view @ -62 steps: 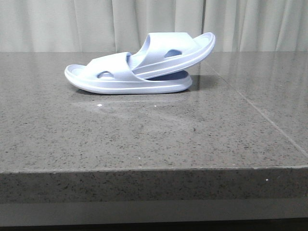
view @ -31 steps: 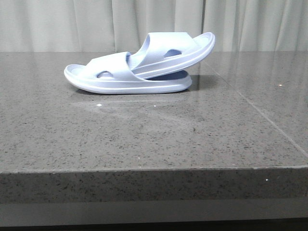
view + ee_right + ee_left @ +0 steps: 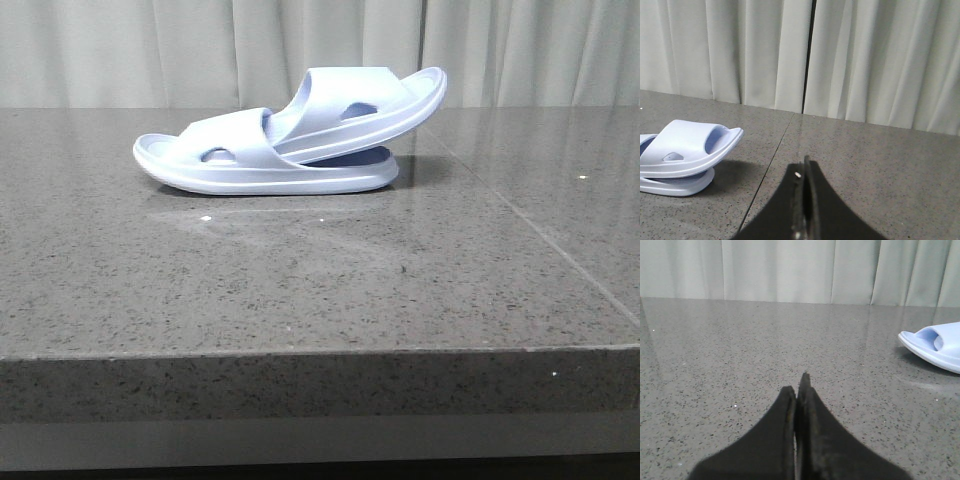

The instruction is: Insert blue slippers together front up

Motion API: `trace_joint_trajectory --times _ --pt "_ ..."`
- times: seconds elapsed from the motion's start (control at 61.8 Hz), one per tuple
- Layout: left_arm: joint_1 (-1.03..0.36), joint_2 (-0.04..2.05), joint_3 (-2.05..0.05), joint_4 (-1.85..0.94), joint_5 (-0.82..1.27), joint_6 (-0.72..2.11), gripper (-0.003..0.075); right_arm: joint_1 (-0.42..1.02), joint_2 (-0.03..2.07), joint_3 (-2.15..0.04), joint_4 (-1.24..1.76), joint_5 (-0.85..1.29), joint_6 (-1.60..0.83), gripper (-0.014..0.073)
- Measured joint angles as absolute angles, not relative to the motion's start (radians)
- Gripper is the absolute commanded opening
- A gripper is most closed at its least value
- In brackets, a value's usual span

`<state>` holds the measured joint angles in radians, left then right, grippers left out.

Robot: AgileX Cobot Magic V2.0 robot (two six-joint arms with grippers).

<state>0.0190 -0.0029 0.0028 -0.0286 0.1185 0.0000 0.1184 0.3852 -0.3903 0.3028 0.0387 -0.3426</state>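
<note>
Two big things first: the gray stone table (image 3: 300,280) and the pale curtain (image 3: 200,50) far behind it. On the far side of the table sit the blue slippers (image 3: 290,135), one pushed under the strap of the other and tilted up. The job looks finished. No boxes or bowls here. The left gripper (image 3: 799,390) and right gripper (image 3: 804,172) are both pinched closed, holding nothing.

Grey speckled stone table (image 3: 300,290); pale curtains (image 3: 200,50) behind.
</note>
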Motion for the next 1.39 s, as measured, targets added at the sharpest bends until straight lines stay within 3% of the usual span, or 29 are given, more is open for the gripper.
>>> trace_joint_trajectory --times 0.34,0.68,0.842,1.392 --pt "0.019 -0.003 0.003 -0.029 0.118 0.000 -0.0020 0.114 0.384 -0.337 0.289 0.027 -0.315 -0.0064" --pt "0.019 -0.003 0.003 -0.029 0.118 0.000 -0.0020 -0.005 0.147 -0.057 0.086 0.042 0.067 -0.0064" --pt "0.019 -0.003 0.003 -0.029 0.116 0.000 -0.0020 -0.016 0.000 0.024 0.084 0.133 0.085 -0.0064" --pt "0.019 -0.003 0.003 -0.029 0.114 0.000 -0.0020 0.018 -0.008 0.026 0.084 0.188 0.093 -0.0064"
